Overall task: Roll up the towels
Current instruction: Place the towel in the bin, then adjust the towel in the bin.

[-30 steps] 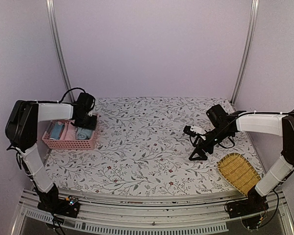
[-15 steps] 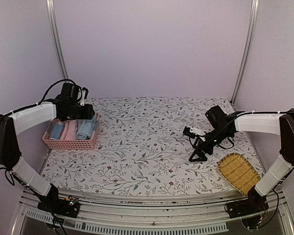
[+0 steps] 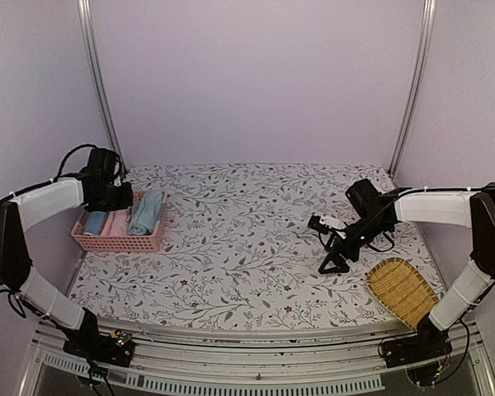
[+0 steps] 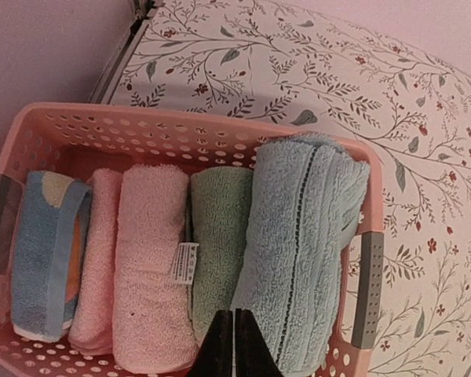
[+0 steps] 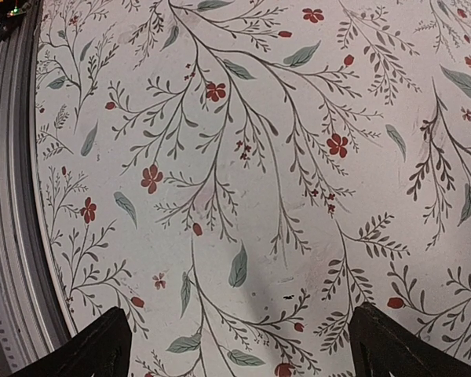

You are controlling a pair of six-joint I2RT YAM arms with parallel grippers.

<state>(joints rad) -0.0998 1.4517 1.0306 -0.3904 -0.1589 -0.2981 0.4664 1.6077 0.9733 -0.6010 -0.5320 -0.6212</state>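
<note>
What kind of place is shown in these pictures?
Probably a robot test cell dressed like a home table: two arms fixed to a metal rail, plain walls with aluminium posts, and a floral cloth carrying a pink basket of rolled towels.

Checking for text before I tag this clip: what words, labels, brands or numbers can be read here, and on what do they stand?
Nothing can be read in any view.
White tag at the edge of the pink towel in the pink basket: faint print, too small to read.
</note>
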